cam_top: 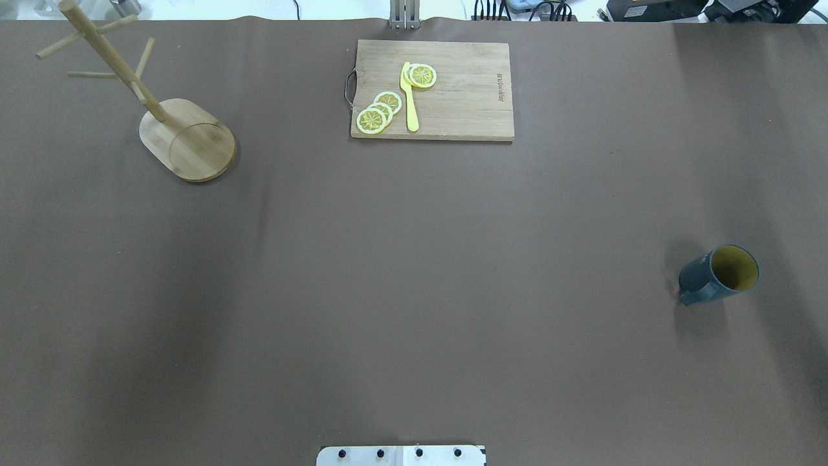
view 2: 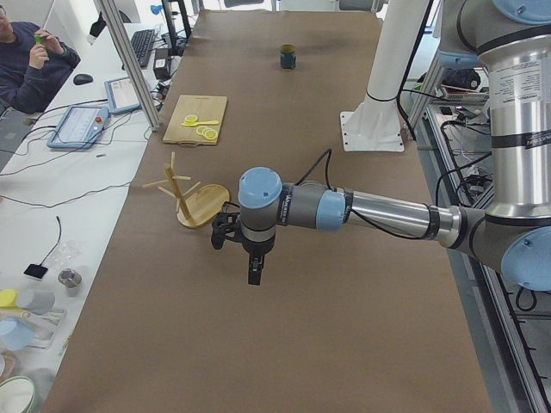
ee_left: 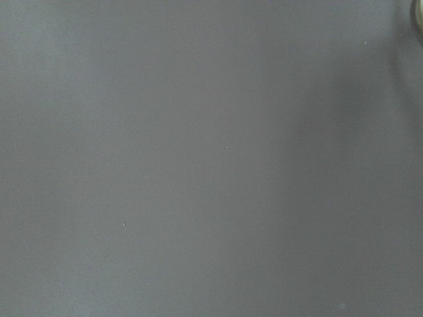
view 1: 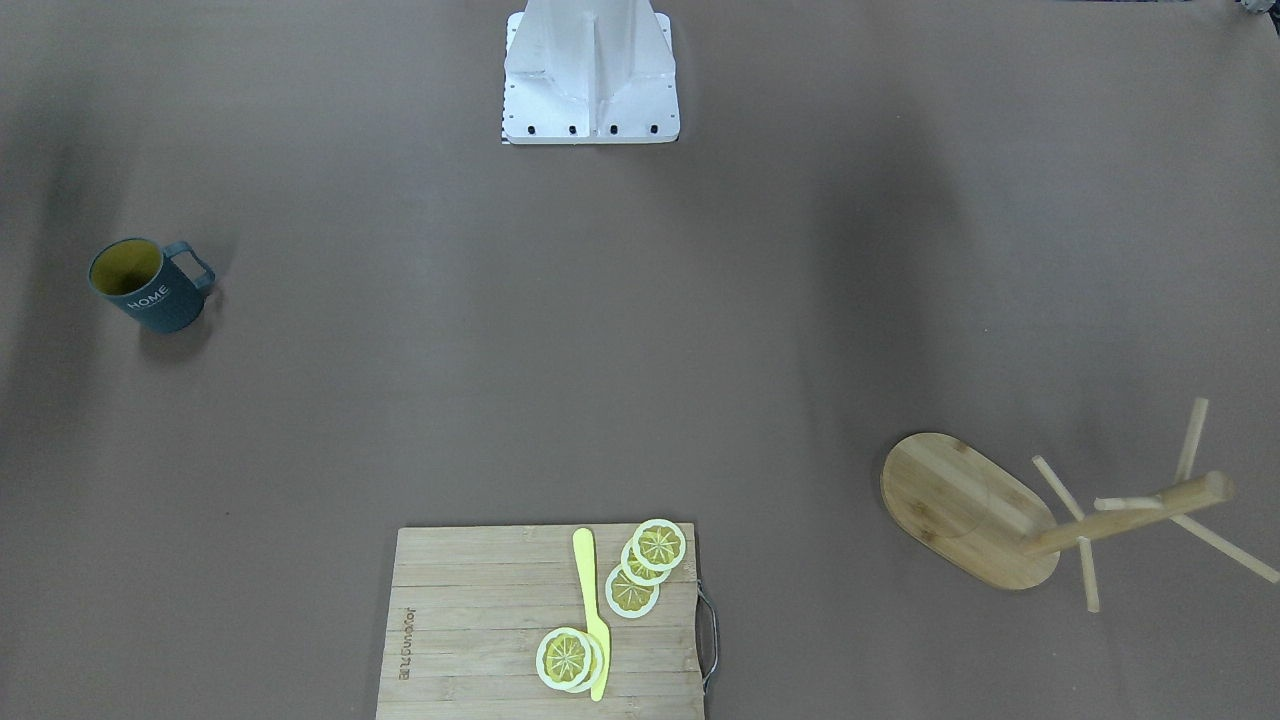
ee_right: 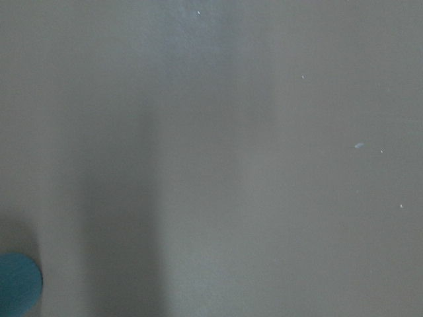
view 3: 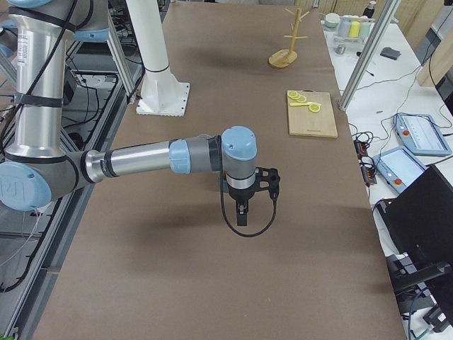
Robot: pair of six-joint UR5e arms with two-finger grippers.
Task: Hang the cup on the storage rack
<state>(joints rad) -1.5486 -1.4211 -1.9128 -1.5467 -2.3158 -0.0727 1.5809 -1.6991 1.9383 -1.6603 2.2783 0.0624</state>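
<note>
The cup point(view 1: 150, 290), slate blue-grey with a yellow-olive inside and white "HOME" lettering, stands upright on the brown table; it also shows in the overhead view point(cam_top: 719, 275) at the right and far off in the exterior left view point(view 2: 287, 57). The bamboo storage rack point(view 1: 960, 500) stands upright with bare pegs, at the far left in the overhead view point(cam_top: 191, 139). My left gripper point(view 2: 256, 274) hangs over the table near the rack point(view 2: 194, 202). My right gripper point(view 3: 242, 216) points down over the table. Both show only in side views, so I cannot tell open or shut.
A bamboo cutting board point(cam_top: 466, 97) with lemon slices point(cam_top: 378, 110) and a yellow knife point(cam_top: 409, 97) lies at the table's far edge. The white robot base point(view 1: 590, 80) is at the near edge. An operator point(view 2: 34, 52) sits beside the table.
</note>
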